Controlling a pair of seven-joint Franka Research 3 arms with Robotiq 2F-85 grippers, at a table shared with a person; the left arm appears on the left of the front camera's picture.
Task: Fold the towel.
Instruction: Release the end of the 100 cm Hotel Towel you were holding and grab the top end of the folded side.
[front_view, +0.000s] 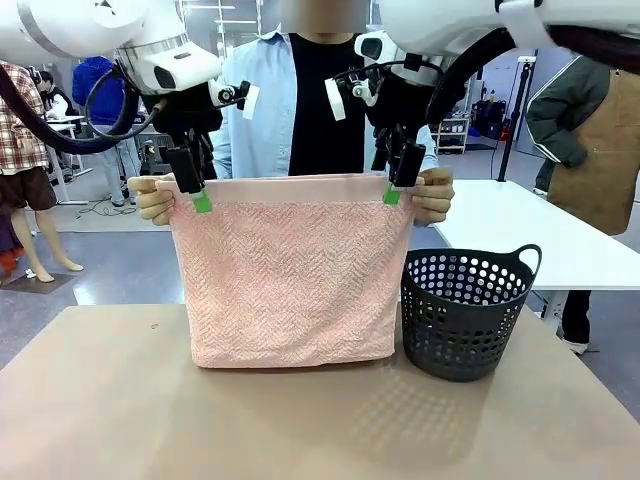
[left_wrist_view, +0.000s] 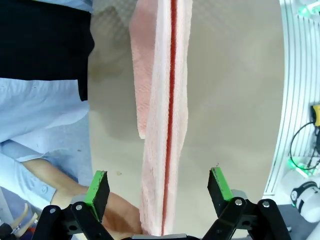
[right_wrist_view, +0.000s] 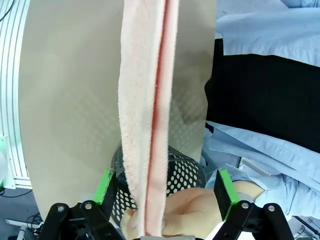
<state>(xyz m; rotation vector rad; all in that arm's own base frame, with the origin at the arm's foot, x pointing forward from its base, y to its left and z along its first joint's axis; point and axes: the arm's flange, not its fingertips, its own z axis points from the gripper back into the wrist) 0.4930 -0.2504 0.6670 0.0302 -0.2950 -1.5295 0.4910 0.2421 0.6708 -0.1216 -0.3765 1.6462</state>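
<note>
I have two tools, both raised at the top hem of the towel (front_view: 290, 270), a salmon-pink herringbone terry cloth hanging doubled over like a curtain across the middle of the worktop (front_view: 120, 400). A person at the far side pinches each upper corner, one hand (front_view: 152, 198) just beside my left tool (front_view: 198, 195), the other hand (front_view: 434, 195) just beside my right tool (front_view: 397, 185). From my left wrist, the left tool (left_wrist_view: 159, 185) stands wide open, its green pads well apart, with the towel's folded edge (left_wrist_view: 160, 125) running between them and touching neither. My right tool (right_wrist_view: 165, 189) is spread just as wide, and the towel (right_wrist_view: 145, 100) passes between its fingers without contact. A dark grey perforated basket (front_view: 465, 310) stands just beside the towel's lower corner on my right. The worktop in front of the towel and to my left is bare. I cannot tell whether the towel's bottom edge rests on the worktop or hangs just above it. From the front, the cloth hides each tool's far finger.
</note>
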